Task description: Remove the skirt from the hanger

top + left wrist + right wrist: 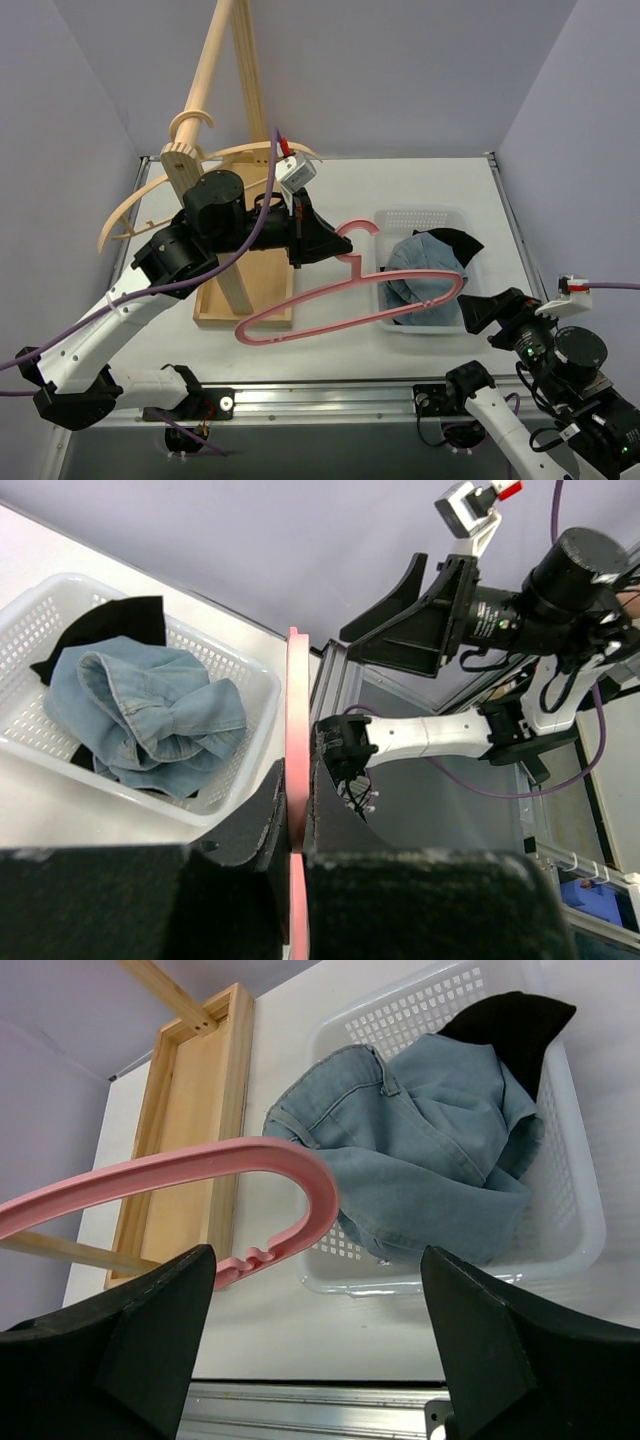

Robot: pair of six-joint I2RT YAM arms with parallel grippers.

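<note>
The skirt point(425, 270), a crumpled piece of blue denim, lies in the white basket point(420, 215) on the right half of the worktop point(350, 185), heaped over a black garment point(455, 240) whose edge pokes out at the far corner. No part of it touches the pink hanger point(330, 300), which is bare along its whole outline.

The left tool point(335, 245) is clamped on the hanger near its neck and holds it in the air, one end reaching over the basket's near left edge. The left wrist view shows the fingers pressed flat against both sides of the pink bar. The right tool point(478, 312) sits just beside the basket's near right corner with its jaws wide apart and the hanger's free end at their opening.

By this reading the task's main step is done: skirt and hanger are separate, and the skirt is at rest. What comes next is for the right tool to take hold of the hanger's free end.

The worktop is plain white and smooth, with a metal rail point(330, 395) along its near edge. A wooden stand point(225, 60) rises from an open wooden base at the left, with curved arms near its top. Pale lilac-grey walls point(400, 70) close the space in on three sides.
</note>
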